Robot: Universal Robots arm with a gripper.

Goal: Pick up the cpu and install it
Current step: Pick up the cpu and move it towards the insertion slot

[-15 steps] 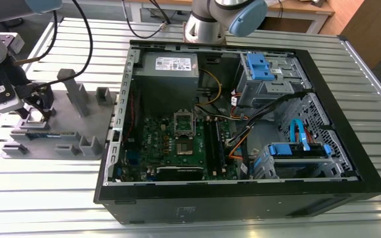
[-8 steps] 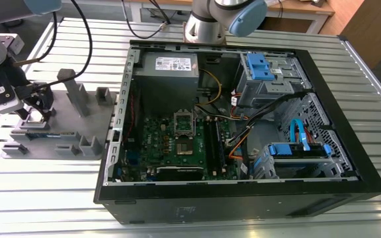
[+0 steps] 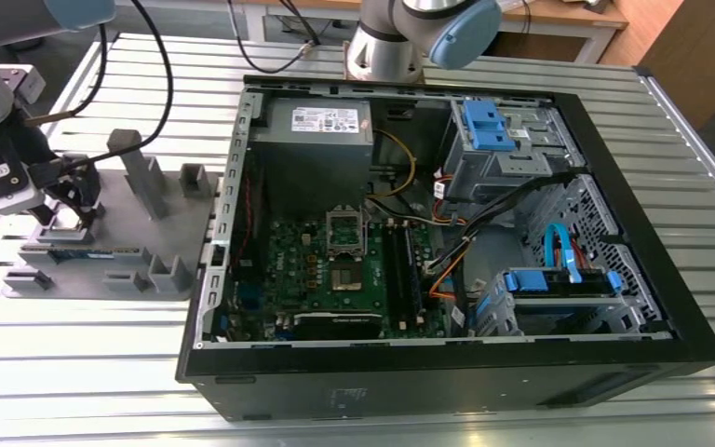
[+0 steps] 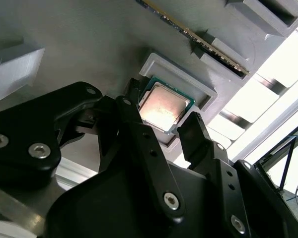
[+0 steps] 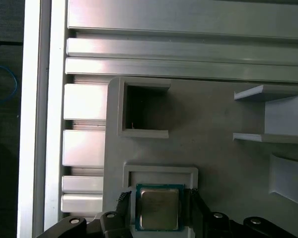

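Straddling the cpu [image 4: 161, 106], the gripper [image 4: 161, 113] hangs low over a grey tray [image 3: 122, 247] at the exterior view's left. Its black fingers [image 4: 139, 129] are part open, one on each side of the chip. In the first wrist view a thin gap shows between each fingertip and the chip's green edge, so nothing is clamped.

The cpu lies flat, silvery top up, in a square pocket [image 5: 161, 171] with a raised rim, part of the tray. A second square pocket [image 5: 141, 111] sits just beside it. In the second wrist view a long memory stick [image 4: 198, 37] rests on edge in a slot near the chip's pocket.

The tray stands on a ribbed metal table [image 3: 85, 372], with upright grey posts [image 3: 141, 177] along its far side. Just beside it, toward the exterior view's right, an open black case [image 3: 457, 372] lies on its side. Inside are a green motherboard [image 3: 320, 279] with its socket [image 3: 345, 233] near the middle, a grey power supply [image 3: 314, 121] at the far end and blue drive brackets [image 3: 494, 126] at the right.
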